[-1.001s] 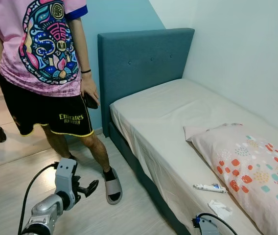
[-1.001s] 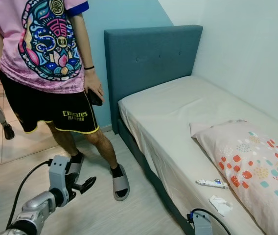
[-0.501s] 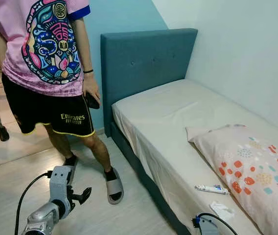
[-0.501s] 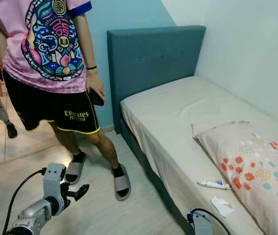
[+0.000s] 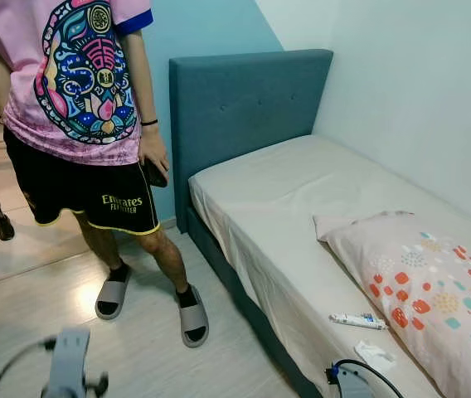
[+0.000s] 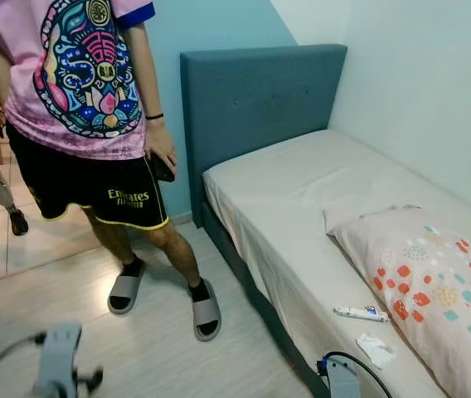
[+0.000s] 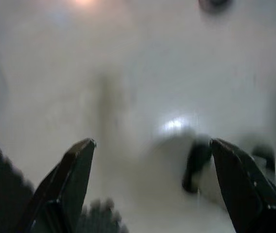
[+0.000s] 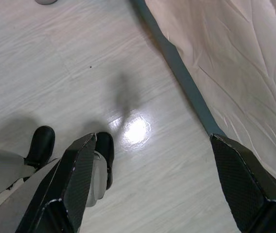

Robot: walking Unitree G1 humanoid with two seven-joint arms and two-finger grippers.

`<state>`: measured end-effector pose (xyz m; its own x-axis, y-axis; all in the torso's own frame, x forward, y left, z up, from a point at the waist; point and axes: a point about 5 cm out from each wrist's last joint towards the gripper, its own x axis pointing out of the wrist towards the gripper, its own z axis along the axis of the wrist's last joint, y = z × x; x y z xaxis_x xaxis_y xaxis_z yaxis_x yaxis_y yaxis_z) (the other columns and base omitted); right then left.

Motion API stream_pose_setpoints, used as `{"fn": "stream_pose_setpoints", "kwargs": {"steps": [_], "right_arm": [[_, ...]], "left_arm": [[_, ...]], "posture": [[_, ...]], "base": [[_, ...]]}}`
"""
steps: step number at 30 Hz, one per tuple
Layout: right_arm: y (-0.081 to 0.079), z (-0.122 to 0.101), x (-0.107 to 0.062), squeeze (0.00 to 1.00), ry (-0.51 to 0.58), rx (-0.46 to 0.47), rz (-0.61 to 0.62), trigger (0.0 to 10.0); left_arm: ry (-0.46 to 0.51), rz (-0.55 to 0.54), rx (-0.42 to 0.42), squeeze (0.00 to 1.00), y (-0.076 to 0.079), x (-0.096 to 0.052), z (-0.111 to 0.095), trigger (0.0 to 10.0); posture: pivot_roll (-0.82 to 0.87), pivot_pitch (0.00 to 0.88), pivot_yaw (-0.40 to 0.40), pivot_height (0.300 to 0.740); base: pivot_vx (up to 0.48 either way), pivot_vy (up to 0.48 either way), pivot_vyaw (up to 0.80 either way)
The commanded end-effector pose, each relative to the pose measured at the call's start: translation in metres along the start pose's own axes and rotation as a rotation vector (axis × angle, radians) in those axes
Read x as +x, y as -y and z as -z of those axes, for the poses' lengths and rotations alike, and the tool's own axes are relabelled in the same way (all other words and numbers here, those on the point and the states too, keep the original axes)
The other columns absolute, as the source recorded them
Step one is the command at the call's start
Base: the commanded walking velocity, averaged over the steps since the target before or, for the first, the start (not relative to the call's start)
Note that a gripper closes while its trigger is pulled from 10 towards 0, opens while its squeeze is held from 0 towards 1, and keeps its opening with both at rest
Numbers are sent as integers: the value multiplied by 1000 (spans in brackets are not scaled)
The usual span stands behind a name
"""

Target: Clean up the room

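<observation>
A person [image 5: 78, 124] is standing on the pale wood floor [image 5: 20, 307] beside a blue-framed bed [image 5: 302, 215]. A tube [image 5: 356, 319] and crumpled tissue [image 5: 376, 355] are lying beside the pillow [image 5: 426, 290]. Both the left gripper [image 7: 150, 145] and right gripper [image 8: 150, 141] are hanging spread wide, grasping nothing.

My head cameras look forward and down from standing height, taking in the bed [image 5: 302, 207] on my right, the wooden floor [image 6: 161, 348] and a person [image 5: 78, 124] standing on my left; the two eyes share nearly everything, slightly offset. My right wrist camera looks down at an angle at the floor beside the bed's edge. My left wrist camera, blurred, faces pale floor close up.
</observation>
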<state>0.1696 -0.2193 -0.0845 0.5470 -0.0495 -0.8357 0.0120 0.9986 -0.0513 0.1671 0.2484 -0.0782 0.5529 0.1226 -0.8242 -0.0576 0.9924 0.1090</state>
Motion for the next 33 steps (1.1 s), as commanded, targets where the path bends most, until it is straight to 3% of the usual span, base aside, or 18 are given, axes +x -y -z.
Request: {"fn": "stream_pose_setpoints", "kwargs": {"steps": [1, 6, 10, 19, 33], "right_arm": [[1, 2, 0, 0, -7, 5, 7, 10000], [2, 2, 0, 0, -14, -7, 6, 10000], [4, 4, -1, 0, -34, 8, 8, 10000], [4, -1, 0, 0, -14, 17, 29, 10000], [5, -3, 0, 0, -3, 36, 32, 10000]], "left_arm": [[-27, -2, 15, 0, 5, 0, 5, 10000], [-35, 9, -23, 0, 13, 0, 10, 10000], [-21, -6, -77, 0, 20, 2, 5, 10000], [-1, -16, -85, 0, 22, 3, 1, 10000], [3, -23, -60, 0, 21, 2, 4, 10000]], "posture": [[34, 0, -91, 740], [28, 0, -93, 740], [28, 0, -92, 740], [29, 0, -88, 740], [20, 0, -90, 740]], "base": [[0, 0, 0], [0, 0, 0], [0, 0, -741], [0, 0, -778], [292, 0, 0]]}}
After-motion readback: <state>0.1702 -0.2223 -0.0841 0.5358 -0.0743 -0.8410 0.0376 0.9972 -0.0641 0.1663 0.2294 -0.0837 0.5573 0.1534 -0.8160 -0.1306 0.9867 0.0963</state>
